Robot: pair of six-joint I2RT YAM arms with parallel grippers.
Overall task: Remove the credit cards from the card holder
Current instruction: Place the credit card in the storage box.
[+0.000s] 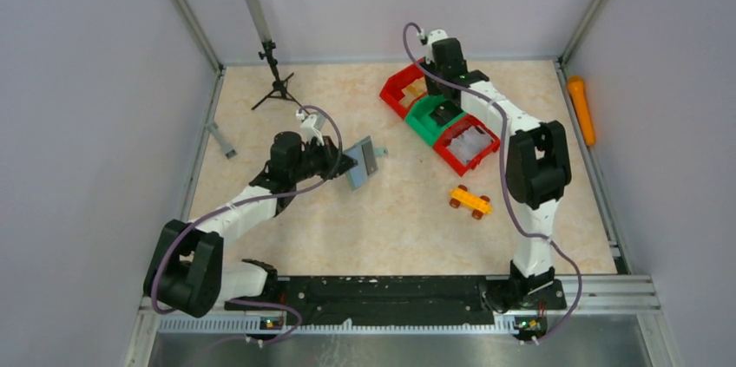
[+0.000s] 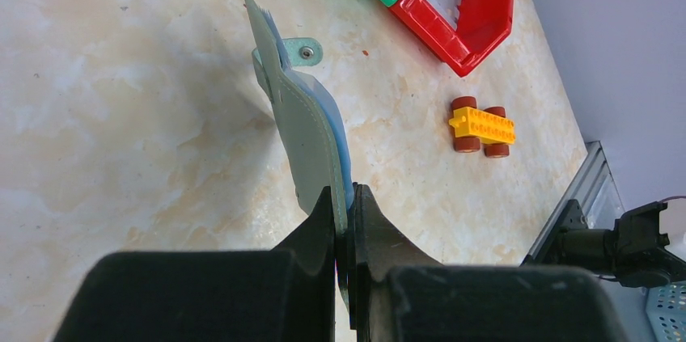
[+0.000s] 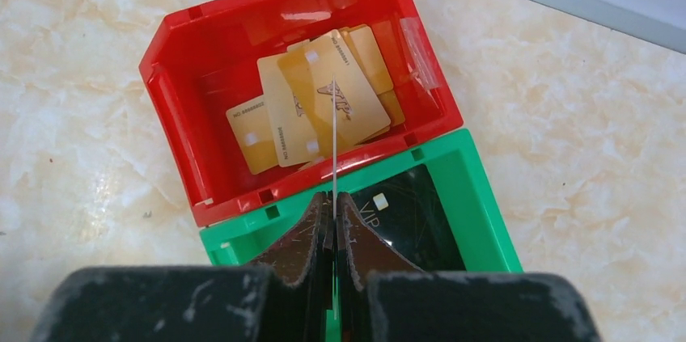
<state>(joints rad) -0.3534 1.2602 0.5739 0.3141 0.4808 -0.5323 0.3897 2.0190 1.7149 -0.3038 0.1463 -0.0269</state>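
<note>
Left gripper [image 2: 349,196] clamps the grey-green card holder [image 2: 311,128]; right gripper [image 3: 333,209] pinches one credit card [image 3: 333,148] edge-on above a red bin [image 3: 166,107] of gold cards [image 3: 283,107].

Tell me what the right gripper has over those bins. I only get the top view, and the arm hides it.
Observer: The right gripper is shut on one thin card, seen edge-on above the farther red bin.
Operator: Is anything lying in that bin?
Observer: Yes, several gold cards overlap on its floor.
Operator: How is the left side gripping?
Observer: The left gripper pinches the card holder by one edge, and its snap tab sits at the end away from the gripper.
</note>
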